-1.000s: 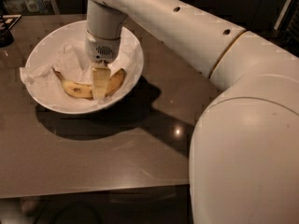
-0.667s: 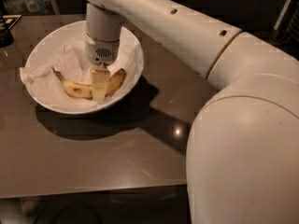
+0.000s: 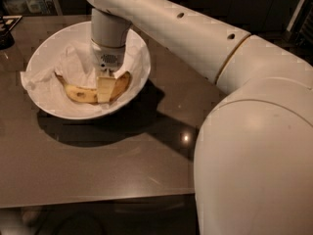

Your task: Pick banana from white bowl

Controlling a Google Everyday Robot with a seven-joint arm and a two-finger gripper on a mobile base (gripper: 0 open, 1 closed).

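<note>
The banana (image 3: 78, 93) is yellow with brown spots and lies curved in the white bowl (image 3: 46, 48) on crumpled white paper towel (image 3: 71, 65). My gripper (image 3: 104, 86) reaches straight down into the bowl from the white arm and sits over the middle of the banana, hiding that part of it. The banana's left end and right end (image 3: 122, 81) show on either side of the gripper. The banana rests on the paper.
The bowl stands on a dark brown table (image 3: 112, 165) near its back left. My large white arm (image 3: 254, 146) fills the right side of the view. A dark object (image 3: 6, 33) stands at the far left edge of the table.
</note>
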